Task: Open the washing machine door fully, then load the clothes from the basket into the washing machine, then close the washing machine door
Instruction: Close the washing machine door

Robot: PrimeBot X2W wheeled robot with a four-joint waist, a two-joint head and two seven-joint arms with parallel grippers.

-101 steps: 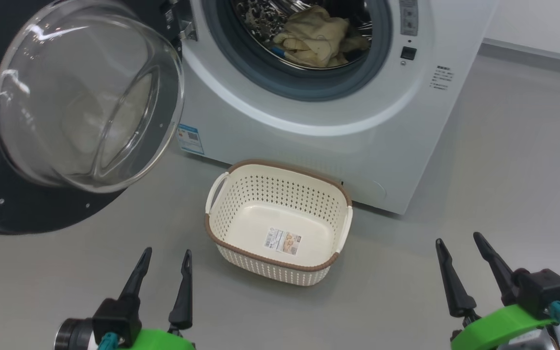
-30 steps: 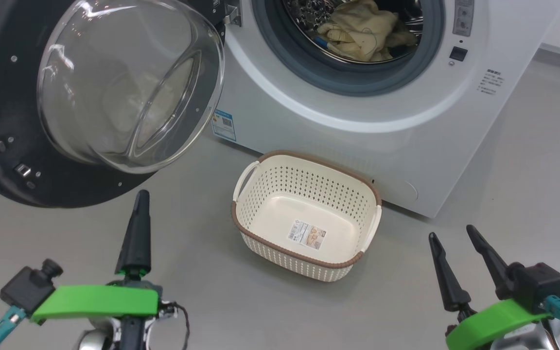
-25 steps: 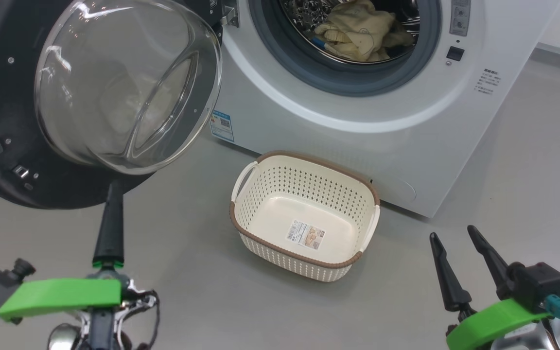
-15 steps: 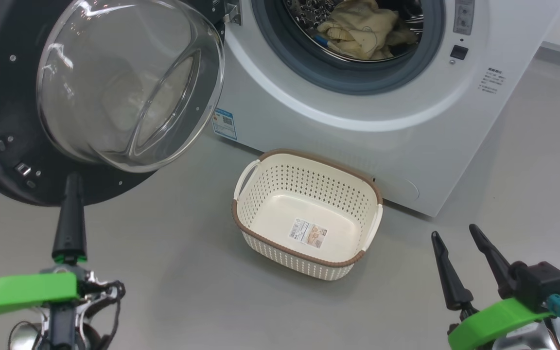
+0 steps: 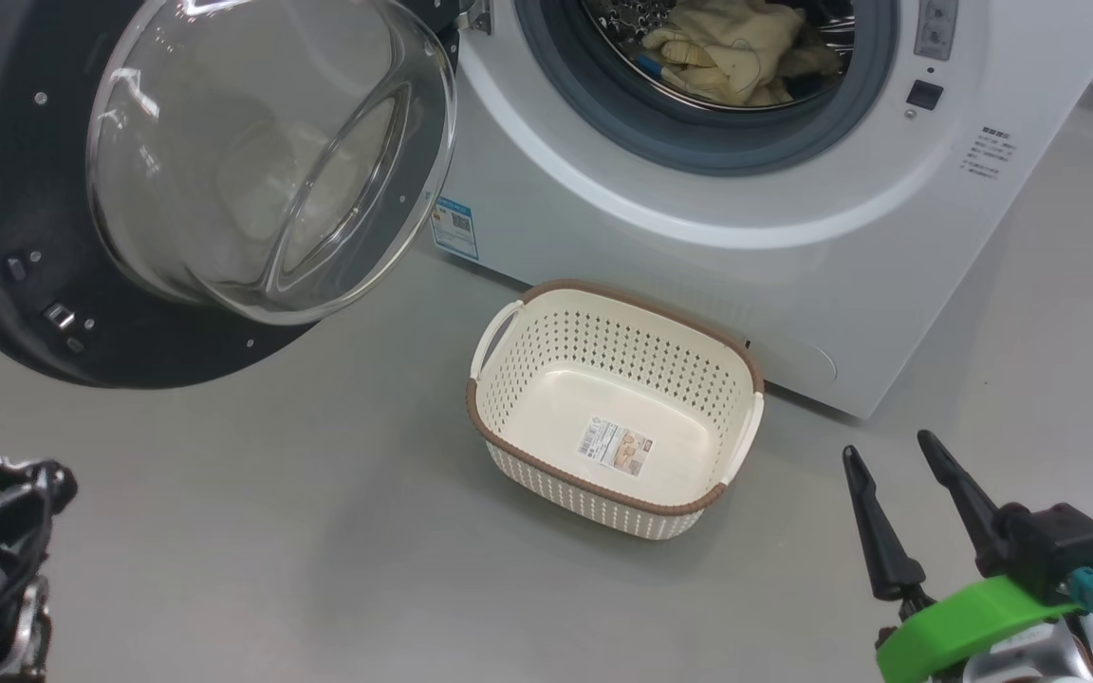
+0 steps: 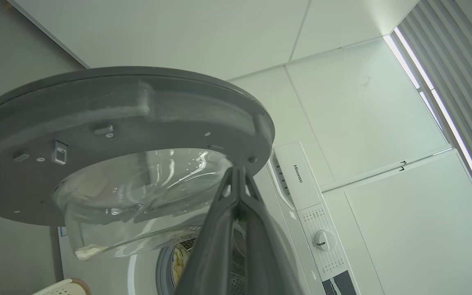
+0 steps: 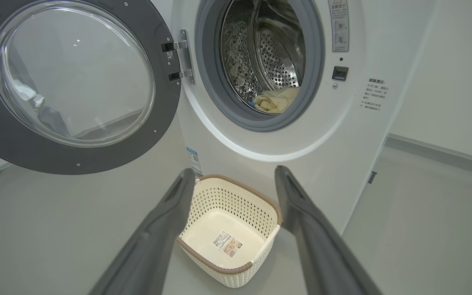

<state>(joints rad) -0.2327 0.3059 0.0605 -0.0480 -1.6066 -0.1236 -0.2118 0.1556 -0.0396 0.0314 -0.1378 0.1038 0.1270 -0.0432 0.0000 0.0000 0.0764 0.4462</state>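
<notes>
The washing machine (image 5: 698,256) stands with its washing machine door (image 5: 129,351) swung wide to the left, glass bowl bulging toward me. Cream clothes (image 5: 736,47) and a bit of blue lie in the steel drum, and show again as clothes (image 7: 271,102) in the right wrist view. The basket (image 5: 622,360) sits on the floor before the machine, holding just its label sticker. My left gripper (image 6: 236,172) is shut with nothing in it, tip up at the door's lower rim (image 6: 117,102); contact cannot be told. My right gripper (image 5: 888,444) is open, right of the basket (image 7: 219,196).
Grey floor (image 5: 271,512) stretches between my left arm and the basket. A blue label sticker (image 5: 454,228) marks the machine's lower left corner. The control panel with a round dial (image 6: 320,239) sits high on the machine. A white wall and skirting (image 7: 445,151) run to the right.
My left gripper has shut, turned on its side and swung left to the view's edge, under the door's rim. The camera shifted a little. The right gripper has stayed open in place.
</notes>
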